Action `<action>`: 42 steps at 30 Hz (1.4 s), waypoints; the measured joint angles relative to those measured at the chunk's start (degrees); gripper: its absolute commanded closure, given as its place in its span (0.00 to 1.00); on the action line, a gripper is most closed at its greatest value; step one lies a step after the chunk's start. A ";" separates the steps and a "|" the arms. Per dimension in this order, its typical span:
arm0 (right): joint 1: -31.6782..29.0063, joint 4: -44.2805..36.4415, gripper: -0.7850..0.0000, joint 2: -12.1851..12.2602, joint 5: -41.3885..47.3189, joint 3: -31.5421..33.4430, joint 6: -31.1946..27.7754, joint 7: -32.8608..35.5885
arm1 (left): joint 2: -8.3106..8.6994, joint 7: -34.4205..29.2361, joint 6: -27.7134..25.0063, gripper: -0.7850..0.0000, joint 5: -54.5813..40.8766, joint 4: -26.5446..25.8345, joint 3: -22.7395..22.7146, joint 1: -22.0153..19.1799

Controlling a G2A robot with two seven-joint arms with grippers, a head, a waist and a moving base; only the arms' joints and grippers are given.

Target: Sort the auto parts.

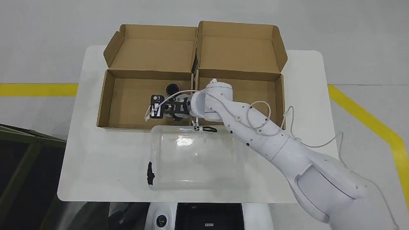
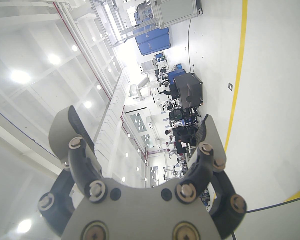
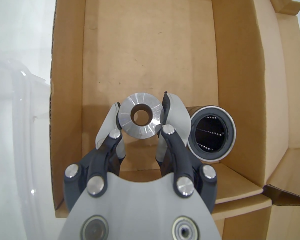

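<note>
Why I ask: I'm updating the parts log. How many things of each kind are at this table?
Cardboard boxes: 2
Clear tub: 1
Metal ring: 1
Black cylinder: 1
Total: 5

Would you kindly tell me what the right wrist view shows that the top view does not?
Right wrist view: the centre hole of the metal ring, the right tool shut on it, and ball rows inside the black bearing beside it. Top view: the second cardboard box, the whole clear container, the white table. Both: the first box, holding the bearing, with the tool over it.
</note>
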 measured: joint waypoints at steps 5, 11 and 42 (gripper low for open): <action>-0.11 1.12 0.78 -0.41 -0.51 0.21 -0.26 0.40 | 0.00 0.00 0.00 0.00 0.00 0.00 0.00 0.00; -0.32 1.88 0.68 -0.79 -1.37 0.50 -0.24 0.86 | 0.00 0.00 0.00 0.00 0.00 0.00 0.00 0.00; -6.96 -15.94 0.57 2.06 0.10 11.48 -5.10 -3.85 | 0.00 0.00 0.00 0.00 0.00 0.00 0.00 0.00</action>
